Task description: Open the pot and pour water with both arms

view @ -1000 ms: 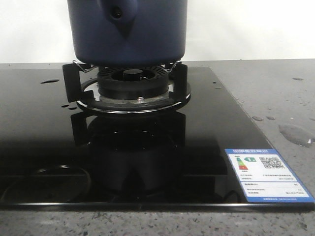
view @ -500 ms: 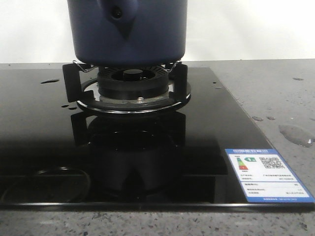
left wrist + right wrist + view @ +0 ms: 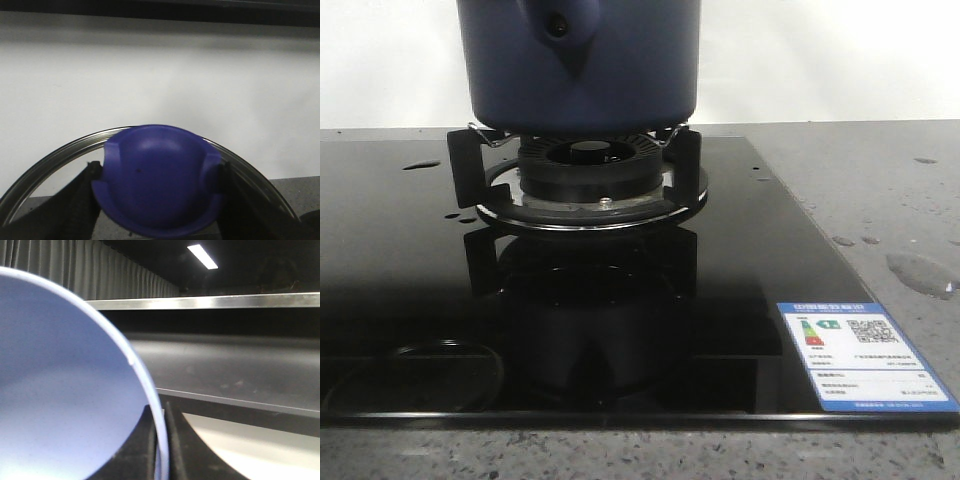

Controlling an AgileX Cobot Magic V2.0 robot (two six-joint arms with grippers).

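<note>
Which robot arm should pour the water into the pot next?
Probably the right. Its gripper pinches the rim of the light-blue bowl, while the left gripper is busy holding the lid by its blue knob.

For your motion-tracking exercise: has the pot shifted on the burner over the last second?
No. The pot sits at the same place above the burner, and its handle-mount hole lines up as before.

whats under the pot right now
The pot sits on the black pan supports of a gas burner on the glossy black cooktop. The burner's round head shows directly beneath. The pot's underside and its top are out of view.
</note>
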